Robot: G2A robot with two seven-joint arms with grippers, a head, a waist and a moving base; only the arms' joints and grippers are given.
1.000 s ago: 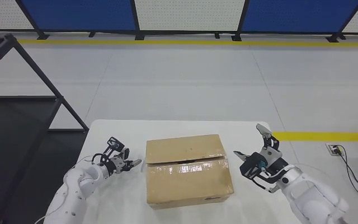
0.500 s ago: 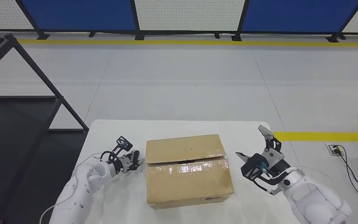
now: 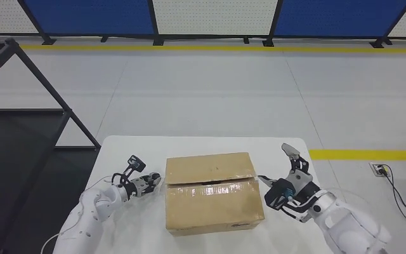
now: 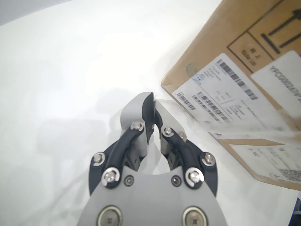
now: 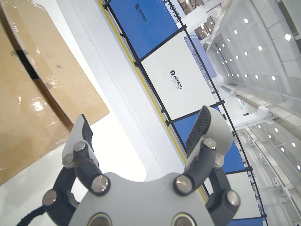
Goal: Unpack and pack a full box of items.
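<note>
A closed brown cardboard box (image 3: 212, 193) with clear tape along its top seam sits in the middle of the white table (image 3: 127, 149). My left gripper (image 3: 151, 181) is shut on the loose end of the box's clear tape, low over the table just off the box's left side; the left wrist view puts the gripper (image 4: 154, 101) close to the box's labelled side (image 4: 235, 83). My right gripper (image 3: 279, 168) stands open beside the box's right end, one finger near its top corner. From the right wrist view, the gripper (image 5: 143, 123) is spread wide, with the box top (image 5: 35, 76) beside it.
A black metal rack (image 3: 32, 120) stands off the table's left side. Blue and white partition panels (image 3: 216, 16) line the far floor behind a yellow line. Bare table lies behind the box and at its left.
My left gripper has moved right toward the box's left side and its fingers have come together. My right gripper has shifted left, closer to the box's right end, still open.
</note>
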